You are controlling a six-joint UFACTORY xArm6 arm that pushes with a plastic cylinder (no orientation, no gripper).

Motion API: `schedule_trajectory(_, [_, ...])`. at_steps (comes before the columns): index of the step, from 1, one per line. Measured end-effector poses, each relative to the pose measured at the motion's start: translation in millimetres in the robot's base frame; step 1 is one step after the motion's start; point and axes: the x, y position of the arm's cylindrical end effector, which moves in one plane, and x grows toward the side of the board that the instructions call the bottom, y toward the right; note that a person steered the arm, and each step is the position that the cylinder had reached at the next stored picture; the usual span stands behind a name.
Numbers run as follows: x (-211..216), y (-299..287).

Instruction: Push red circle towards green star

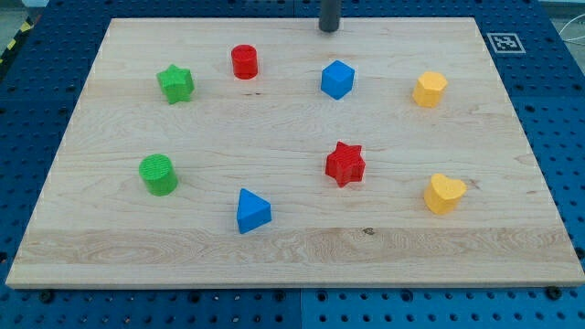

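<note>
**Red circle sits close to the star; tip is on the correct side, far off**

The pale wooden tabletop lies on a blue perforated bench. On it, toward the far left, the red circle stands just right of the green star and a little farther back, a small gap between them.

My tip hangs at the far edge, well right of the circle and touching nothing. This rig has no jaws, only a rod, so there is nothing to be apart or together.

The blue cube sits right of the circle; the other blocks lie nearer and well clear.

My worry: coming in from this far-right angle, an off-centre contact could roll the round block aside, past the star on its far side. Overshooting would knock the star itself leftward.
</note>
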Motion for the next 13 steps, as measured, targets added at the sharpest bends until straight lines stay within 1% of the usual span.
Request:
schedule_trajectory(3, [0, -15])
schedule_trajectory(4, [4, -29])
schedule_trajectory(6, [12, -40])
schedule_trajectory(7, [25, -51])
schedule_trajectory(8, [25, -51])
schedule_trajectory(9, [31, -66])
schedule_trajectory(10, [38, -69])
schedule_trajectory(11, [62, -80])
schedule_trajectory(13, [67, -92])
